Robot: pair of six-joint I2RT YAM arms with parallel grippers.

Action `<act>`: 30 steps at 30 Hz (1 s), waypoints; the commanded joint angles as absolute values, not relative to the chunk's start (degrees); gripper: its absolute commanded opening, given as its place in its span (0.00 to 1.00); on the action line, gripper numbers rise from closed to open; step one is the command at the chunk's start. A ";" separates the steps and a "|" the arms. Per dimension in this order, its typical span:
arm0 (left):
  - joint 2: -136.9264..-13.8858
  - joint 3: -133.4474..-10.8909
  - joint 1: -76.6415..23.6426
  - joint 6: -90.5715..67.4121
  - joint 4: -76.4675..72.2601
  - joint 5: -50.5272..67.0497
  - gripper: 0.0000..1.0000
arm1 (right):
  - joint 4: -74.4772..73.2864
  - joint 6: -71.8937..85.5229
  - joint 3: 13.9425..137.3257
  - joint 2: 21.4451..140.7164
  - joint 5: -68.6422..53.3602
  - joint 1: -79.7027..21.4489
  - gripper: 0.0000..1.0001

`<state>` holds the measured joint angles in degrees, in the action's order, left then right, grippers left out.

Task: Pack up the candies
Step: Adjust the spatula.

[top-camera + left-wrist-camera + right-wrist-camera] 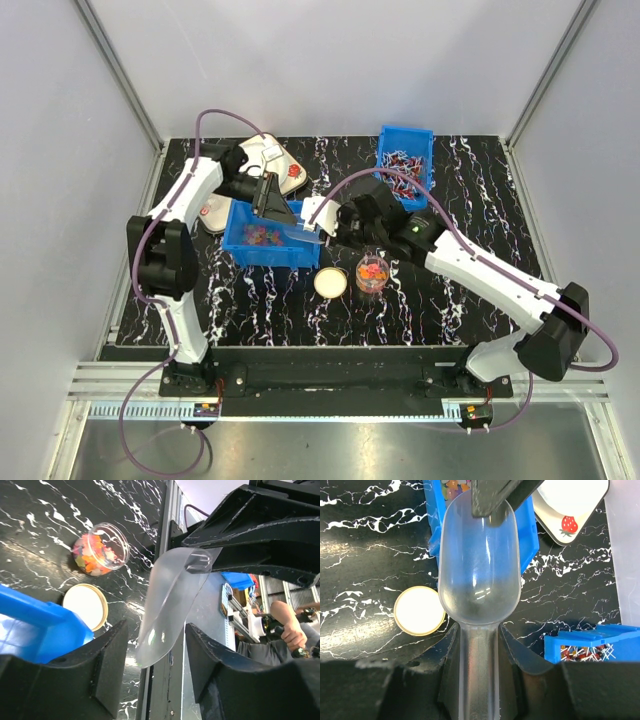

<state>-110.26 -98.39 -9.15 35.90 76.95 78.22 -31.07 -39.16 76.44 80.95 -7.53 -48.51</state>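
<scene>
The right gripper (480,642) is clenching the handle of a clear scoop (479,570), whose bowl is reaching out ahead of it. The left gripper (155,640) is closing, its jaws straddling the tip of that bowl. Many candies (258,236) are lying in the blue bin (270,258) just below the left gripper. More are sitting in the clear cup (101,547) beside the right gripper, next to a round lid (85,605).

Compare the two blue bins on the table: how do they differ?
The near blue bin holds tiny multicoloured candies; the far blue bin holds red-white wrapped sweets. The near blue bin lies crosswise, the far blue bin front to back. Both are blue, open-topped and rectangular.
</scene>
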 commanded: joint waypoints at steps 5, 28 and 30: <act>-107.93 -96.59 -10.81 34.72 80.60 78.58 0.31 | -27.16 -41.04 78.84 81.39 -2.55 -50.54 0.00; -106.17 -95.36 -11.51 34.80 79.63 79.10 0.00 | -29.88 -40.34 78.49 81.56 -5.62 -50.63 0.46; -106.00 -95.19 -11.51 35.07 79.63 79.45 0.00 | -30.15 -40.60 77.96 81.39 -5.71 -50.62 0.52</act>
<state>-109.54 -95.53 -10.79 34.85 75.79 76.93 -31.53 -40.14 76.53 81.97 -4.21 -50.28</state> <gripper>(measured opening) 0.124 0.469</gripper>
